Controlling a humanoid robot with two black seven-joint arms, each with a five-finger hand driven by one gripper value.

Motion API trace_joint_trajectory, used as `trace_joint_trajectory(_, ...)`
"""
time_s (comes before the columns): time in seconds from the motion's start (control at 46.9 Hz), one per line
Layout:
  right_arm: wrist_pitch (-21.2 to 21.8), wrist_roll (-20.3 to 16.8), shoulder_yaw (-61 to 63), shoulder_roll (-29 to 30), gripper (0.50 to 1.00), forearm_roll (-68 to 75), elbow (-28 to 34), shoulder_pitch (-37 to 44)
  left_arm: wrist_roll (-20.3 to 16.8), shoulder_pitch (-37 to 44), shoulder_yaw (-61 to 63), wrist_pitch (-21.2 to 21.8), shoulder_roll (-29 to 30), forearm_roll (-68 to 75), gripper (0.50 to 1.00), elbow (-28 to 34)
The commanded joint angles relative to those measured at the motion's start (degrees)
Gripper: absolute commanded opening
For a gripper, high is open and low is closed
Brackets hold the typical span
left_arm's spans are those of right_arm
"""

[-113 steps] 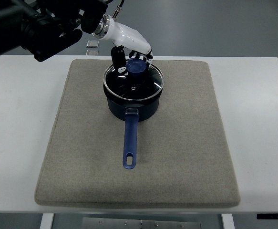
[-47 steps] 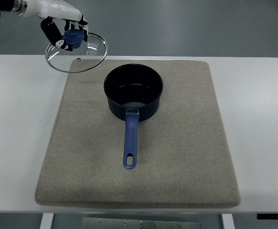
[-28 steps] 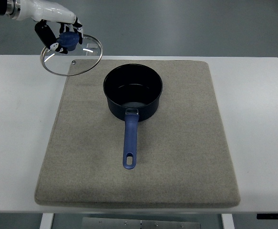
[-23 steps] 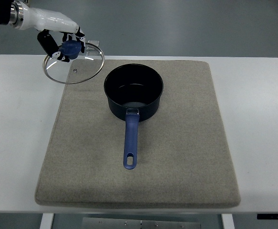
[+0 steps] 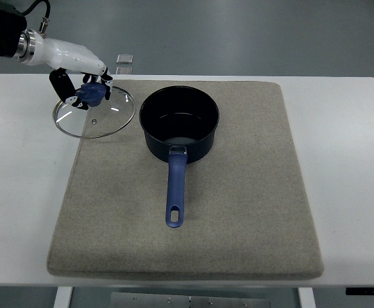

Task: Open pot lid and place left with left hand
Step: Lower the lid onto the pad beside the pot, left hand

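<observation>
**A:** Status on the arm?

**B:** My left hand (image 5: 77, 74) is at the upper left, with the arm coming in from the top-left corner. White shell, black fingers (image 5: 61, 83) pointing down and to the right. They're clamped on the blue knob (image 5: 95, 94) of the glass lid (image 5: 94, 110), thumb on the left side of the knob and the other fingers on the far side.

**A:** Lid position?

**B:** Off the pot and to its left. It straddles the left edge of the grey mat (image 5: 238, 192), part over the mat and part over the white table (image 5: 20, 179). Rim is close to the pot's rim but not touching it. Can't tell whether the lid is resting on the surface or just above it. It looks about level.

**A:** Pot?

**B:** Dark blue saucepan (image 5: 179, 125), open, on the upper middle of the mat. Its blue handle (image 5: 176, 189) points straight toward my side, with the hang hole at the near end.

**A:** Any text or logos?

**B:** None readable on the lid, pot or hand. There's a small clear thing (image 5: 125, 58) behind the table's far edge, too small to identify.

**A:** Right arm?

**B:** Not in frame.
</observation>
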Motion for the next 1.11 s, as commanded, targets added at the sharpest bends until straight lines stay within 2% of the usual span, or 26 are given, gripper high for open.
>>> trace_joint_trajectory(0.0,0.00,0.01,0.00,0.00,0.917,0.00,-0.03,0.00,-0.01,0.00,0.17,1.01,0.93,1.57,0.500,-0.99)
trace_joint_trajectory(0.235,0.00,-0.08,0.00,0.00,0.917,0.00,-0.03,0.00,-0.01,0.70,0.61,1.89,1.99,2.27,0.500,-1.61)
trace_joint_trajectory(0.405,0.00,0.01,0.00,0.00,0.917,0.00,-0.03,0.00,-0.01,3.25,0.61,4.97,1.64,2.62,0.500,-1.52)
trace_joint_trajectory(0.939,0.00,0.01,0.00,0.00,0.917,0.00,-0.03,0.00,-0.01,7.64,0.17,8.75,-1.08,1.92,0.500,0.85)
trace_joint_trajectory(1.088,0.00,-0.08,0.00,0.00,0.917,0.00,-0.03,0.00,-0.01,8.96,0.08,11.47,-1.26,1.66,0.500,1.21)
